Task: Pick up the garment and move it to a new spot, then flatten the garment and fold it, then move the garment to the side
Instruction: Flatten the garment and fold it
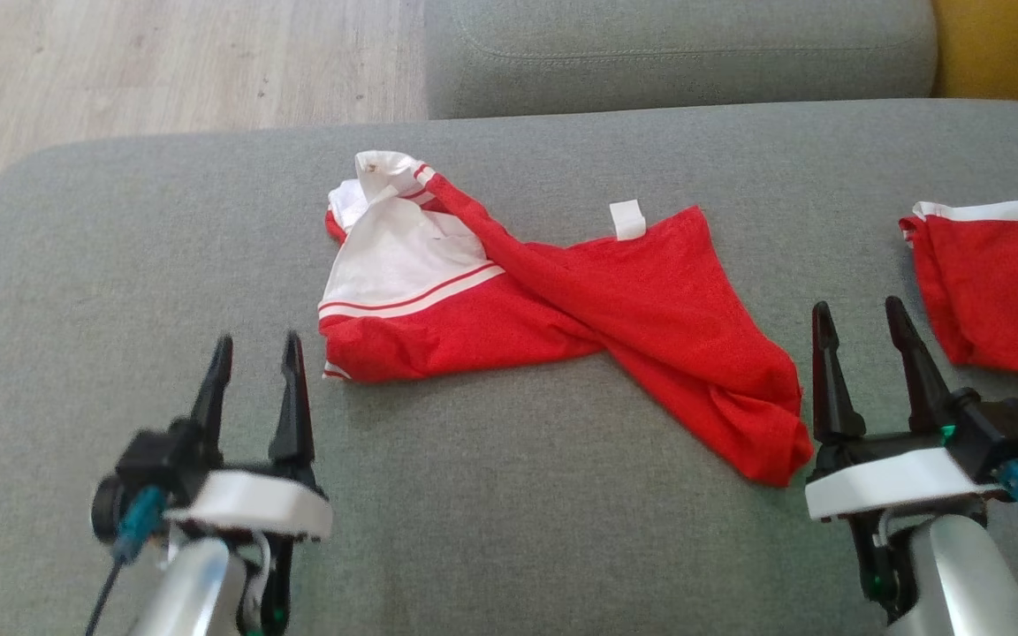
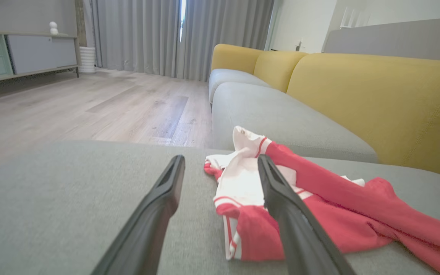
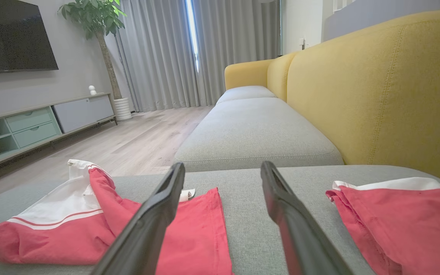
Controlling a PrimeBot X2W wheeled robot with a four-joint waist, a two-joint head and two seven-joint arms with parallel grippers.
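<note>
A crumpled red and white garment (image 1: pixel 562 300) lies twisted on the grey sofa seat (image 1: pixel 491 495), its white part at the far left and a red end trailing toward the near right. It also appears as the garment (image 2: pixel 319 214) in the left wrist view and the garment (image 3: pixel 90 229) in the right wrist view. My left gripper (image 1: pixel 254 349) hovers open just left of its near corner, holding nothing. My right gripper (image 1: pixel 858 320) stands open just right of the trailing red end, also empty.
A second red and white cloth (image 1: pixel 1004 274) lies at the right edge of the seat, also seen as the cloth (image 3: pixel 399 217). Another grey cushion (image 1: pixel 677 53) sits beyond, with the yellow backrest (image 2: pixel 376 95) to the right. Wooden floor (image 1: pixel 164 62) lies off the left side.
</note>
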